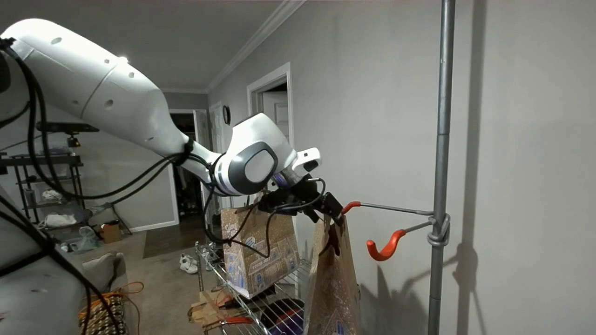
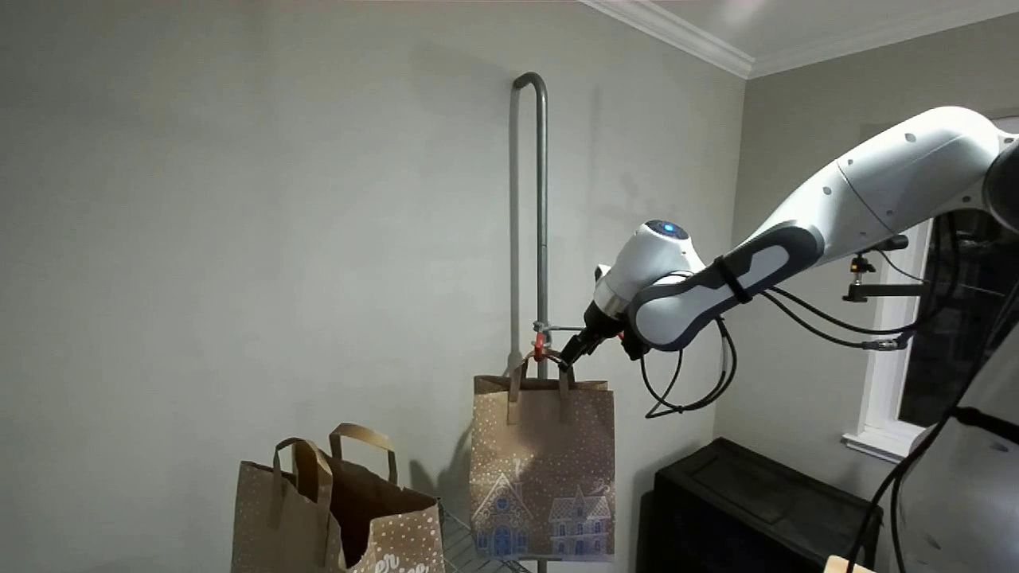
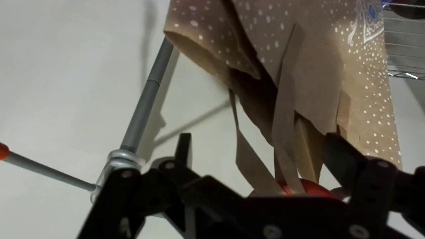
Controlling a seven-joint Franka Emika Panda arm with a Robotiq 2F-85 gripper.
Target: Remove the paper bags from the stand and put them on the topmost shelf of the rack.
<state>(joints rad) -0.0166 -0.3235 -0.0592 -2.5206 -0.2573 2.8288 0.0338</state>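
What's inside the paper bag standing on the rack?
In an exterior view, that paper bag gapes at the top, showing shadowed brown inner paper. Its bottom is hidden by the near side, so I can't tell whether anything lies there.

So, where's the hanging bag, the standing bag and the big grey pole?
Hanging bag (image 2: 543, 469): in an exterior view, on its speckled front.
Standing bag (image 1: 259, 269): in an exterior view, on its printed side.
Grey pole (image 1: 441, 167): in an exterior view, on its straight shaft.
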